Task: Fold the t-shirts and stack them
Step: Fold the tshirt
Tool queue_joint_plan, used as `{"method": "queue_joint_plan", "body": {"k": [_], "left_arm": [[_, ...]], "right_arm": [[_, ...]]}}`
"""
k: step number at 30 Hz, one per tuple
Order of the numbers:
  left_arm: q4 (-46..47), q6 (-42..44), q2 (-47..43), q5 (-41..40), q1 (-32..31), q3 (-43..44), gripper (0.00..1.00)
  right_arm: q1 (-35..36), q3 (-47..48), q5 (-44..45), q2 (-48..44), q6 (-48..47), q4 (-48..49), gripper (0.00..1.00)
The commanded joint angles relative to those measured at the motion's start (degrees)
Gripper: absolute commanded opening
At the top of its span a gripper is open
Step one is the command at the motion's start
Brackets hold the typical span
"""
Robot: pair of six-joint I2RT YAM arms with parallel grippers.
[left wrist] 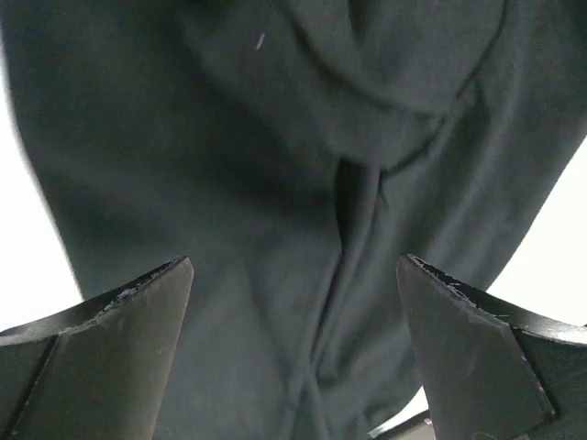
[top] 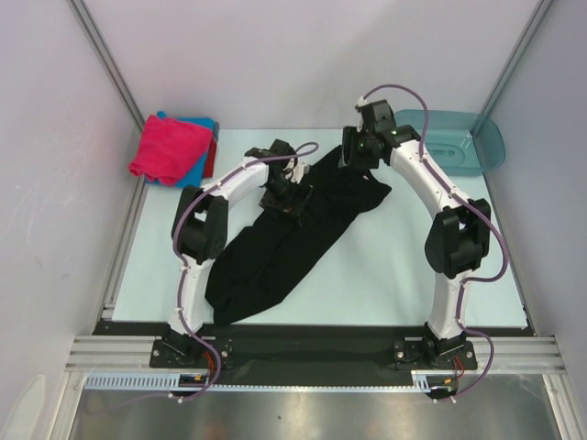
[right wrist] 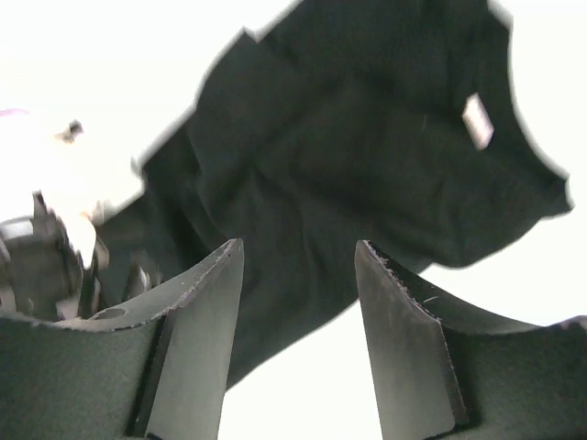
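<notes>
One black shirt [top: 266, 257] lies unfolded, bunched into a long wrinkled strip that starts just left of the basin [top: 463, 151] and runs away from it. Folded pink stack [top: 170, 147] sits far left of the basin. Step looks like flattening. Left jaws and right jaws are spread and empty over the shirt's basin-side half. Next: pinch the edges, pull flat.

High rear view; both wrist views close above black t-shirt [left wrist: 229, 183]
</notes>
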Motion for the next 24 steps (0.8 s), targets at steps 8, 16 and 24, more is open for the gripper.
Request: {"method": "queue_joint_plan", "body": {"k": [8,16,24], "left_arm": [[6.5,5.7,2.8,11.5,-0.3,7.1,1.00],[-2.1,6.3,5.1,-5.9,-0.2,7.3,1.00],[-2.8,-0.3,-8.1,-11.8,0.5,-7.8,1.00]], "right_arm": [[1.3,-5.5,4.5,-3.5,4.2,-7.3,0.57],[4.2,-10.3,-2.7,-4.4,5.2,-10.2,0.56],[5.7,-14.9,-2.2,-5.7,8.4,-7.7,0.56]]}}
